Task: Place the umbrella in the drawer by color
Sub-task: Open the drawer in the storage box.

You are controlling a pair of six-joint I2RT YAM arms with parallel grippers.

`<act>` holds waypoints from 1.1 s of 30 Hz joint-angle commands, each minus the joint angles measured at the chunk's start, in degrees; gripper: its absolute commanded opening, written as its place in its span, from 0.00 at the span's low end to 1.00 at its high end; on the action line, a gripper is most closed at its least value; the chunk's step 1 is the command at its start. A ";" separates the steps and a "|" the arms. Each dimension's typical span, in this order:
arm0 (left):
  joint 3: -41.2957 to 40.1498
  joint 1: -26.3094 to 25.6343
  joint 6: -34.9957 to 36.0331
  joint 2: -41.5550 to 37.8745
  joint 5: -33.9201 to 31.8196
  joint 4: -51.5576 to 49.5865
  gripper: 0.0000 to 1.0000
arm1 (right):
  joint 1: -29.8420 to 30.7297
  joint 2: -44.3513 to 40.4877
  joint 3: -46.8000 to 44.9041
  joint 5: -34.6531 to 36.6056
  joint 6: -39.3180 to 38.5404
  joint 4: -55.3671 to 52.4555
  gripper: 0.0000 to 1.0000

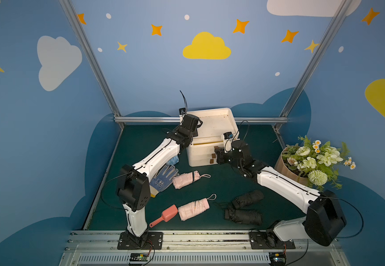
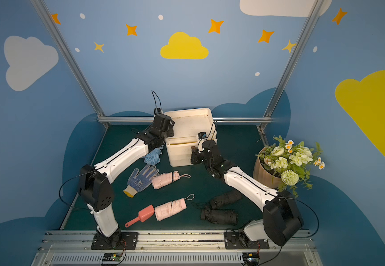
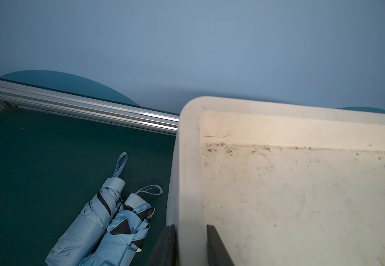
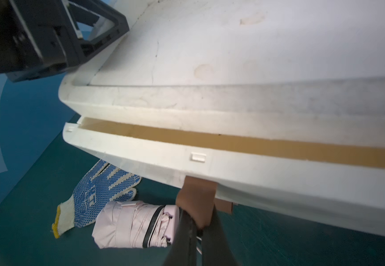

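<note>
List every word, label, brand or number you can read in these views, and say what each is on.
Nothing reads with certainty.
On the glove: a blue printed mark, letters too blurred to quote.
On the drawer unit, brown tab and pink umbrella: no lettering visible.

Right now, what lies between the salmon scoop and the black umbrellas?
A folded pink umbrella, close beside the scoop, with bare mat before the black umbrellas; both top views show it.
</note>
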 commanded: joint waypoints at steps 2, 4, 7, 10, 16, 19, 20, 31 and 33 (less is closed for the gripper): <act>1.01 1.84 -0.20 0.96 -0.12 -1.53 0.25 | 0.13 -5.80 -3.28 -1.76 1.12 -1.83 0.00; 1.54 2.04 0.31 1.35 -0.11 -1.33 0.25 | 0.41 -7.76 -5.54 -2.02 1.85 -2.87 0.00; 2.46 2.20 0.93 2.10 -0.55 -1.42 0.25 | 0.86 -11.34 -9.17 -3.10 2.81 -3.90 0.00; 2.56 2.38 1.30 2.68 -0.69 -0.81 0.25 | 1.52 -14.69 -11.90 -4.33 3.99 -5.10 0.00; 2.74 2.64 1.92 3.80 -0.68 0.74 0.25 | 3.85 -19.65 -14.37 -3.64 5.35 -8.70 0.00; 3.08 2.77 1.98 4.25 -0.72 1.56 0.25 | 5.35 -20.49 -14.42 -3.33 5.30 -9.56 0.00; 3.30 2.75 1.93 4.46 -0.81 1.83 0.25 | 6.02 -20.40 -14.08 -3.30 5.15 -10.04 0.00; 5.35 2.37 -4.55 6.25 -4.61 2.16 0.22 | 13.41 -16.22 -10.45 2.52 7.67 -11.91 0.00; 5.12 2.20 -4.99 6.24 -4.77 2.46 0.22 | 13.83 -15.60 -9.80 2.64 7.88 -11.87 0.00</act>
